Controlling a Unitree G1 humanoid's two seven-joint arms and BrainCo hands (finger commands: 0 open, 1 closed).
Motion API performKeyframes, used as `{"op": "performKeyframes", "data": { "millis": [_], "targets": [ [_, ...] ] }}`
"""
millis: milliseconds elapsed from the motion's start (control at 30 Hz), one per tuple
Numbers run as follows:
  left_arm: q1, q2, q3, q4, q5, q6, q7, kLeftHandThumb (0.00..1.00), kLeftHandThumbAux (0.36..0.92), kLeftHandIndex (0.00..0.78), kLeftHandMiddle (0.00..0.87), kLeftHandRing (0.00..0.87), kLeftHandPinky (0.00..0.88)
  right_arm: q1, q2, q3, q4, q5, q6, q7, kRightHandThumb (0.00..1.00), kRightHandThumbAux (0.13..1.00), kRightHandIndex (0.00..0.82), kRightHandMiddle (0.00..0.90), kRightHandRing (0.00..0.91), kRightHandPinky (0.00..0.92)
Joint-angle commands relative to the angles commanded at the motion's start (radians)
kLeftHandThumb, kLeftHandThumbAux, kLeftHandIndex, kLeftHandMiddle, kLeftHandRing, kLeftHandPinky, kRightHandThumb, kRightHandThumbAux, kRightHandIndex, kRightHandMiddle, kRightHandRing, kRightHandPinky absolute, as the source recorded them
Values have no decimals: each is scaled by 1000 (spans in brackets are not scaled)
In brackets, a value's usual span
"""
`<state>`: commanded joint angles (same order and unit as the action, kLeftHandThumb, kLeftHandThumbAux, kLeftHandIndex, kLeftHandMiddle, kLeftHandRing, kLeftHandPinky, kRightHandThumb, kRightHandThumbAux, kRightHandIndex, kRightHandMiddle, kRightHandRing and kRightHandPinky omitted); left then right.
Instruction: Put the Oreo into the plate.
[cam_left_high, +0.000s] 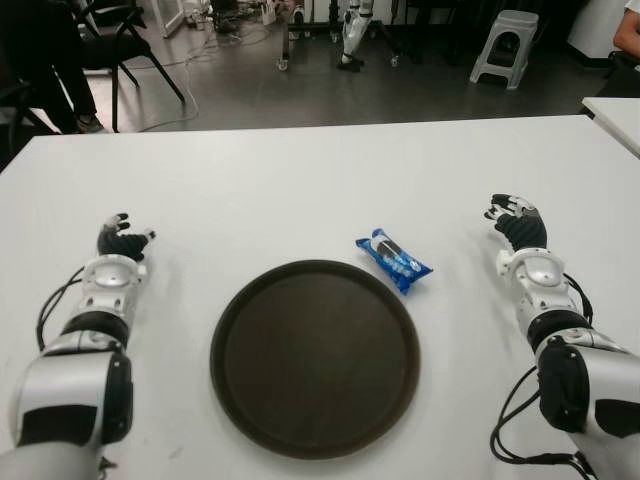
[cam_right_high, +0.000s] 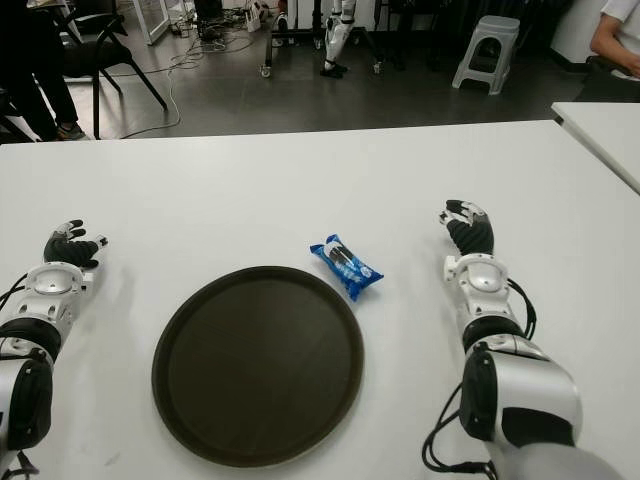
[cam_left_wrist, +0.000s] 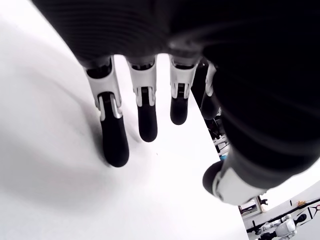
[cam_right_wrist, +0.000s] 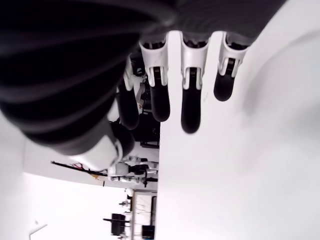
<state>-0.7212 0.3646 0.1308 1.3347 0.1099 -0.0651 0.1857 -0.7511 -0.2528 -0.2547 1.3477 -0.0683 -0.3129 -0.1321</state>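
Observation:
A blue Oreo packet lies on the white table, just beyond the far right rim of a round dark brown plate. The plate holds nothing. My left hand is at the table's left side, well left of the plate, fingers relaxed and holding nothing, its fingertips over the bare tabletop. My right hand is at the right side, to the right of the packet and apart from it, fingers relaxed and holding nothing.
A second white table stands at the far right edge. Beyond the table are a black chair, a grey stool, floor cables and a person's legs at the far left.

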Motion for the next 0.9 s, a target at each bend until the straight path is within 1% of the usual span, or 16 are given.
{"op": "performKeyframes", "data": {
  "millis": [133,400,500,600,733,900],
  "targets": [
    [0,0,2,0,-1,-1,-3,316,744,86,131,153,153,1,0,16,1,-21,8,-34,715,707,422,300,296,296],
    [0,-1,3,0,-1,1,0,318,753,77,121,148,152,2,1,21,2,-25,11,-52,716,709,422,302,300,307],
    [-1,-1,1,-1,1,2,1,318,755,88,125,153,144,2,1,22,2,-28,13,-57,715,710,422,290,281,266],
    [-1,0,-2,-1,4,5,3,325,758,101,132,161,146,2,3,28,2,-35,13,-64,714,710,422,283,271,259],
    [-2,0,-5,-1,7,6,4,327,760,106,140,167,150,2,3,30,1,-38,14,-66,714,711,422,266,246,218],
    [-2,1,-8,-1,9,6,4,327,759,110,146,173,173,2,3,33,1,-40,15,-64,712,711,422,237,206,161]
  ]
}}
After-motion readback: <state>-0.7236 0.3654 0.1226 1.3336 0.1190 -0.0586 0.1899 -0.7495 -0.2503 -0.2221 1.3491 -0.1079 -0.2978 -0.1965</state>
